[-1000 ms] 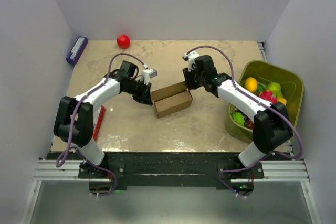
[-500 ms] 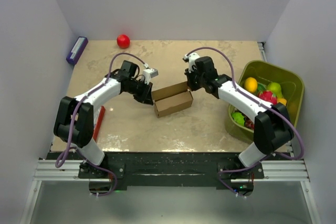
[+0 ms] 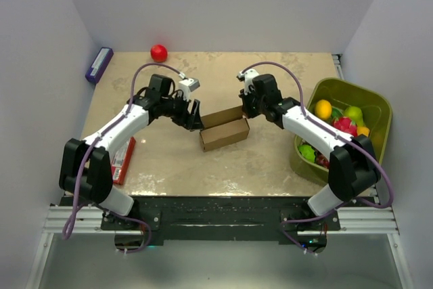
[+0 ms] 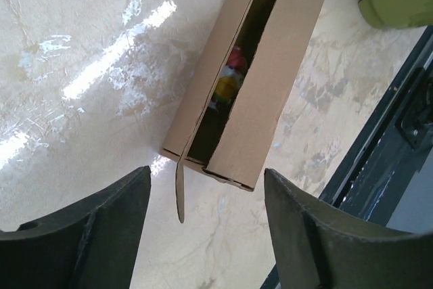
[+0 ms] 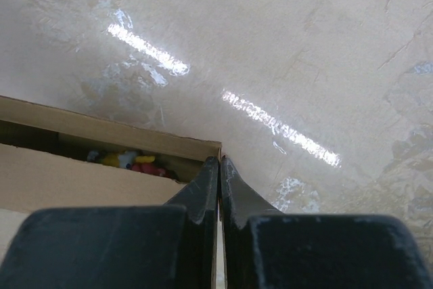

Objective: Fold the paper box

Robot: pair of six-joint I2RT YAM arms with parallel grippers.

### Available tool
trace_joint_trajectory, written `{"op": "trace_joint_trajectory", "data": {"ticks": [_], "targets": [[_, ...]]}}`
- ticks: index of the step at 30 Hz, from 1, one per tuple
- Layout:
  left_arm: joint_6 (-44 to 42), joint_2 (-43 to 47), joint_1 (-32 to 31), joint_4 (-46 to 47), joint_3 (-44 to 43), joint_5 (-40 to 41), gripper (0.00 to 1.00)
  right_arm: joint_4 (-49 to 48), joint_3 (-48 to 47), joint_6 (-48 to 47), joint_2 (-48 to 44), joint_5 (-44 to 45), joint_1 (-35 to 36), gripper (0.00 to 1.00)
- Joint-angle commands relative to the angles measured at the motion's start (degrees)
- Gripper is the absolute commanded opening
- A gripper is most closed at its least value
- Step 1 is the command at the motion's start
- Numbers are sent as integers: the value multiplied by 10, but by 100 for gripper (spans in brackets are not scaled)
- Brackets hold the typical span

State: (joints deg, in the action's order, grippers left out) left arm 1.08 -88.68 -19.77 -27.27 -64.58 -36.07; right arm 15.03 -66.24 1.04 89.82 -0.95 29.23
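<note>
1. Paper box [image 3: 223, 128] is sitting pretty much in the middle of the bench [image 3: 270, 160], lying flat and turned a bit askew to the bench edges.
2. Its top isn't shut: the left wrist view shows a long gap running along it, and you can spot something red and yellow [image 4: 230, 76] inside.
3. A thin end flap [image 4: 180, 191] sticks out loose from the box end nearest the left arm.
4. Left gripper [image 3: 196, 118] is just off that end with its jaws spread wide, nothing held between them.
5. Right gripper [image 3: 243, 108] is at the opposite end, at the box's far corner, fingers pressed tight together. Can't tell if a sliver of cardboard is caught in there.
6. Other stuff: red ball [image 3: 159, 52] at the far edge, small purple box [image 3: 99, 64] in the far left corner, red flat pack [image 3: 124, 157] along the left edge by the left arm, green bin [image 3: 379, 103] of fruit at the right edge.
</note>
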Motion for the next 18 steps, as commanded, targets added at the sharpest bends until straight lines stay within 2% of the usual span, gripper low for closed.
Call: {"op": "trace_joint_trajectory", "data": {"ticks": [1, 8, 11, 16, 18], "targets": [[43, 39, -13, 45, 24, 20, 75, -11, 7, -1, -27, 6, 2, 1], [76, 47, -51, 75, 68, 65, 84, -13, 9, 3, -34, 7, 4, 0], [84, 46, -66, 83, 79, 84, 85, -13, 11, 4, -38, 5, 4, 0], [92, 37, -78, 92, 91, 117, 83, -15, 15, 5, -44, 6, 6, 0], [103, 37, -78, 113, 104, 120, 77, -15, 18, 5, -47, 6, 6, 0]]}}
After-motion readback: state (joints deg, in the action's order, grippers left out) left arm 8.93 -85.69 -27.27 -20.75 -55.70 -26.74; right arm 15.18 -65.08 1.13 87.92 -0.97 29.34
